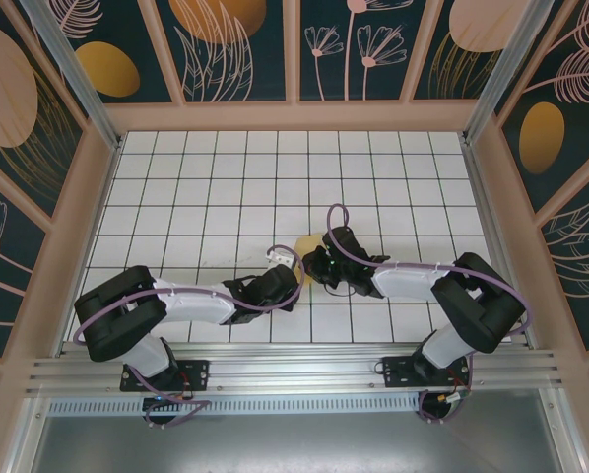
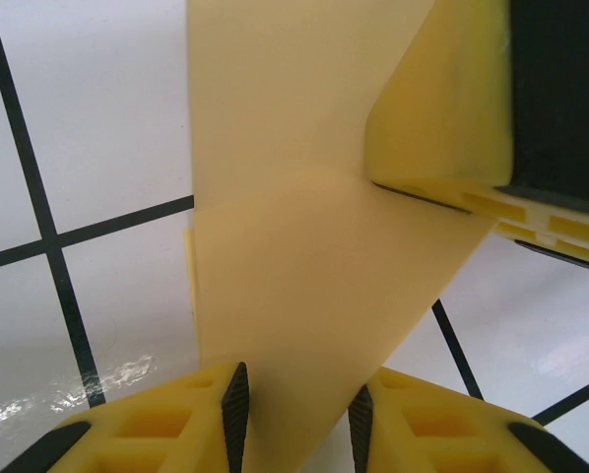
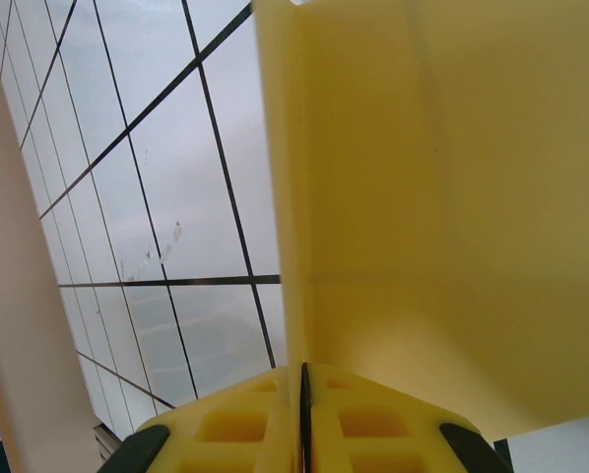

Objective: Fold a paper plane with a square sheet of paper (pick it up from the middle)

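At the table's middle, the square sheet of paper stands lifted and creased: right gripper clamped shut on it, left gripper part-open around its edge. Folding looks early; no dart shape yet.

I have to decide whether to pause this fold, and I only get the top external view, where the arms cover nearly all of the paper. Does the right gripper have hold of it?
Observer: Yes. In the right wrist view, the right gripper has its jaws pressed together on the edge of the square sheet of paper, which extends away from them.
Operator: And the left one?
Observer: The left gripper has its jaws apart, with the yellow sheet across the gap. They don't press it.
Operator: Is there any fold in it?
Observer: Yes. The left wrist view shows a crease running across the sheet.
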You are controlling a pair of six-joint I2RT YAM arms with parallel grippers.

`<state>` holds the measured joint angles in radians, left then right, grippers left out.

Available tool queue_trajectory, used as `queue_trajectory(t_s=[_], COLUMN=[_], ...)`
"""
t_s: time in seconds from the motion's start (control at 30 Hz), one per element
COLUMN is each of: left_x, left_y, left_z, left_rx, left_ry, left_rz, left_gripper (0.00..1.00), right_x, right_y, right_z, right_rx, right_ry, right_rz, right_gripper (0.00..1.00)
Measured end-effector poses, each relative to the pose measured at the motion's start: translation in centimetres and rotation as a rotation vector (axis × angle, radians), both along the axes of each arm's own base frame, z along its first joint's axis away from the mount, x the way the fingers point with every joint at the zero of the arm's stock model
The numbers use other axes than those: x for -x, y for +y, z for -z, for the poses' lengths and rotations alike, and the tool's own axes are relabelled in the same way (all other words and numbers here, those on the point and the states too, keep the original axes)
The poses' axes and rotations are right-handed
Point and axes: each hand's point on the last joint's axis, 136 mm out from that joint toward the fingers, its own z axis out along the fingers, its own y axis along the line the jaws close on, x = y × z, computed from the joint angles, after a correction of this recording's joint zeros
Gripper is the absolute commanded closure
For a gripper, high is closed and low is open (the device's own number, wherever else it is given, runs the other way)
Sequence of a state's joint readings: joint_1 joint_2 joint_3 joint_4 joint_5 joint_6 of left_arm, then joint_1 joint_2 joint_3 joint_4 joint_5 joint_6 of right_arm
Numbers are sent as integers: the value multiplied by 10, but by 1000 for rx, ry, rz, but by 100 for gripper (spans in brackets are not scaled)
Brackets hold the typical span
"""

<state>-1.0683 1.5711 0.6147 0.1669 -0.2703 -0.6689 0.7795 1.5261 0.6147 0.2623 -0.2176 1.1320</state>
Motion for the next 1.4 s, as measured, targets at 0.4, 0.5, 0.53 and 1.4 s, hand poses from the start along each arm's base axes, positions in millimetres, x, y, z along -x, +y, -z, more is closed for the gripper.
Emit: queue_trajectory(t_s=[0.4, 0.5, 0.53, 1.4], left_x=[0, 0, 1, 8], left_y=[2, 2, 1, 1], left_z=[1, 2, 3, 5], left_rx=[-7, -8, -7, 317], left_ry=[3, 5, 7, 172], left_rz=[-6, -5, -4, 70], left_gripper=[91, 93, 93, 91], right_x=[2, 3, 3, 16], right_y=[-2, -4, -5, -43], right_z=[4, 6, 7, -46], right_rx=[22, 39, 47, 7], right_ry=[13, 8, 5, -244], right_rz=[-6, -16, -19, -179], right_gripper=[79, 71, 67, 81])
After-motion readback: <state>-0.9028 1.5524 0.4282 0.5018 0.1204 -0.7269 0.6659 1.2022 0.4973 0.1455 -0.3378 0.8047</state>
